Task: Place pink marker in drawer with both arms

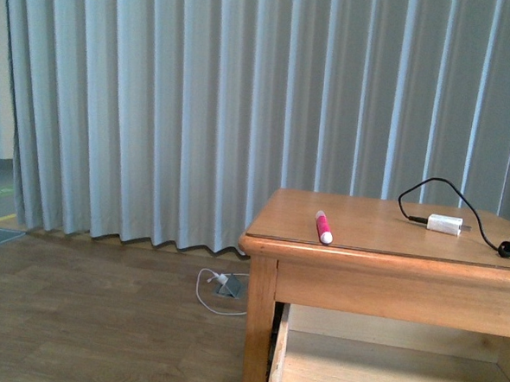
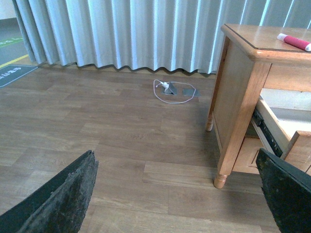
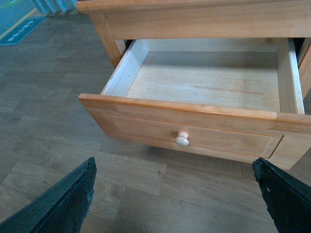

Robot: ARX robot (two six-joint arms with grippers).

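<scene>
The pink marker (image 1: 323, 227) lies on the cabinet top near its front left edge, white end toward me; it also shows in the left wrist view (image 2: 293, 41). The drawer (image 3: 194, 131) is pulled open and holds nothing, pale wood inside, round pale knob (image 3: 181, 140) on its front; its inside shows in the front view (image 1: 382, 372) and its side in the left wrist view (image 2: 279, 131). My left gripper (image 2: 177, 194) is open over the floor, left of the cabinet. My right gripper (image 3: 177, 194) is open, in front of and below the drawer front.
A white charger block (image 1: 444, 224) with a black cable (image 1: 446, 190) lies on the cabinet top at the right. A white cord and floor socket (image 1: 223, 286) lie on the wooden floor by the grey curtain (image 1: 199, 110). The cabinet leg (image 2: 228, 145) stands near my left gripper.
</scene>
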